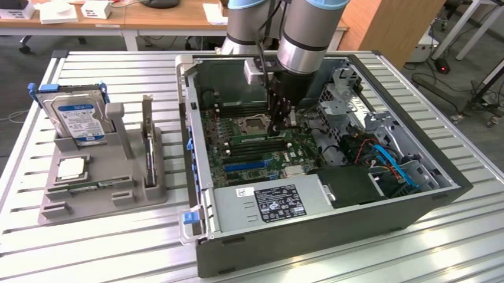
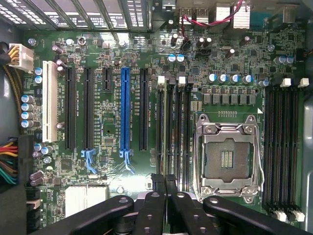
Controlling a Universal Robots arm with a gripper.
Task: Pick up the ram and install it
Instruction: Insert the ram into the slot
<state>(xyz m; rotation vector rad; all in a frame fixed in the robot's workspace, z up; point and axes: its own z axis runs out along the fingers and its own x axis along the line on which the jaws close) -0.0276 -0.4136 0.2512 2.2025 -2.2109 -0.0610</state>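
Observation:
The ram (image 1: 250, 140) is a thin green stick with a pale label. It stands on edge along the black memory slots (image 2: 186, 132) beside the open processor socket (image 1: 254, 124) inside the computer case (image 1: 191, 147). In the wrist view the ram (image 2: 170, 132) shows edge-on as a pale-green line running away from my fingertips. My gripper (image 1: 277, 131) reaches straight down into the case, and its fingers are pressed together on the ram's top edge (image 2: 165, 182). How deep the stick sits in the slot I cannot tell.
A grey holder tray (image 1: 102, 197) stands at the exterior view's left with a silver hard drive (image 1: 79, 118) and a small square chip (image 1: 71, 169). Drive cages and cables (image 1: 378, 159) crowd the case's right side. A second bank of memory slots (image 2: 281, 147) lies past the socket (image 2: 227, 156).

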